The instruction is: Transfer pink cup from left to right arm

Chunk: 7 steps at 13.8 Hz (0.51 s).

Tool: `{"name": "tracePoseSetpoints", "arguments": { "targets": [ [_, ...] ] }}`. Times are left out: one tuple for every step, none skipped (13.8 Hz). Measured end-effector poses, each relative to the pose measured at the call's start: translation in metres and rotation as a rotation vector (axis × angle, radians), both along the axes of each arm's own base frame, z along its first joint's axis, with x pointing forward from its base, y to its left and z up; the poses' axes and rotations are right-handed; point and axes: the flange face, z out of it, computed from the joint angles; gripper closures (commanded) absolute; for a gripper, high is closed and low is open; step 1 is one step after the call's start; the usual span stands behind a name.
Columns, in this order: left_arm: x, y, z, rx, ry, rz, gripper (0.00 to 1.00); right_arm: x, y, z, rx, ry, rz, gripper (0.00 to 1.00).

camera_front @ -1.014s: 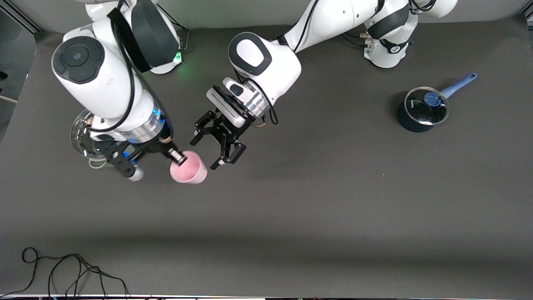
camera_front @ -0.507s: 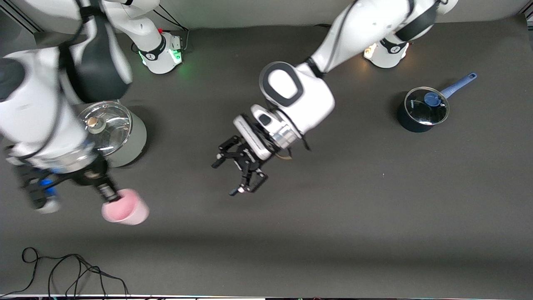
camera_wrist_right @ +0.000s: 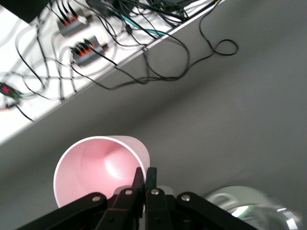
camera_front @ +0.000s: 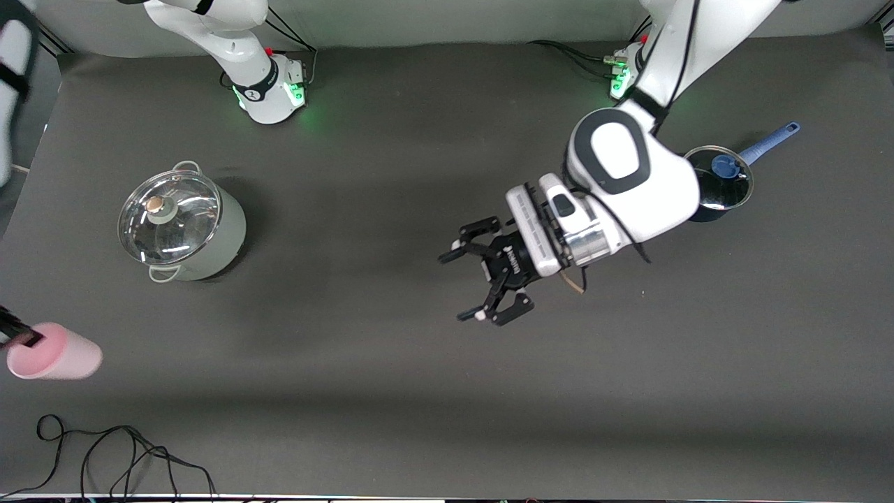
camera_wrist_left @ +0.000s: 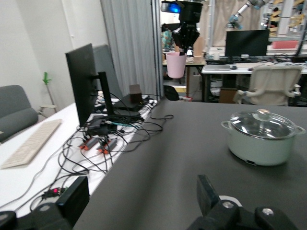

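Note:
The pink cup hangs in the air over the table's edge at the right arm's end, tilted on its side. My right gripper is shut on its rim, one finger inside and one outside, as the right wrist view shows at the cup and the gripper. Most of the right arm is out of the front view. In the left wrist view the cup dangles below the right gripper. My left gripper is open and holds nothing, over the middle of the table; its own view shows the gripper with bare mat between the fingers.
A pale-green lidded pot stands toward the right arm's end. A dark saucepan with a glass lid and blue handle sits by the left arm's base, partly covered by that arm. A black cable loops at the table's front edge.
The right gripper has carried the cup away toward the right arm's end, almost out of the front view, uncovering the pot. The open left gripper has drawn back toward the left arm's end.

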Motion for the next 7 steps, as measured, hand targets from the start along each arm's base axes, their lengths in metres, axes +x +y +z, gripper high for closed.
{"name": "tracePoseSetpoints", "arguments": {
  "targets": [
    [-0.001, 0.013, 0.000, 0.017, -0.001, -0.047, 0.00, -0.005, -0.019, -0.005, 0.008, 0.025, 0.074, 1.00],
    [0.002, 0.030, 0.000, 0.030, 0.003, -0.096, 0.00, -0.009, -0.032, -0.014, 0.012, 0.047, 0.138, 1.00],
    [0.007, 0.051, 0.002, 0.042, 0.019, -0.149, 0.00, -0.011, -0.040, -0.025, 0.012, 0.066, 0.189, 1.00],
    [0.011, 0.074, 0.004, 0.064, 0.046, -0.200, 0.00, -0.010, -0.041, -0.039, 0.008, 0.075, 0.239, 1.00],
    [0.014, 0.099, 0.007, 0.095, 0.077, -0.243, 0.00, -0.008, -0.040, -0.056, 0.003, 0.081, 0.299, 1.00],
    [0.016, 0.124, 0.013, 0.122, 0.111, -0.284, 0.00, -0.006, -0.039, -0.078, -0.003, 0.088, 0.360, 1.00],
    [0.015, 0.148, 0.020, 0.141, 0.149, -0.326, 0.00, -0.006, -0.039, -0.102, -0.009, 0.095, 0.422, 1.00]
  ]
}}
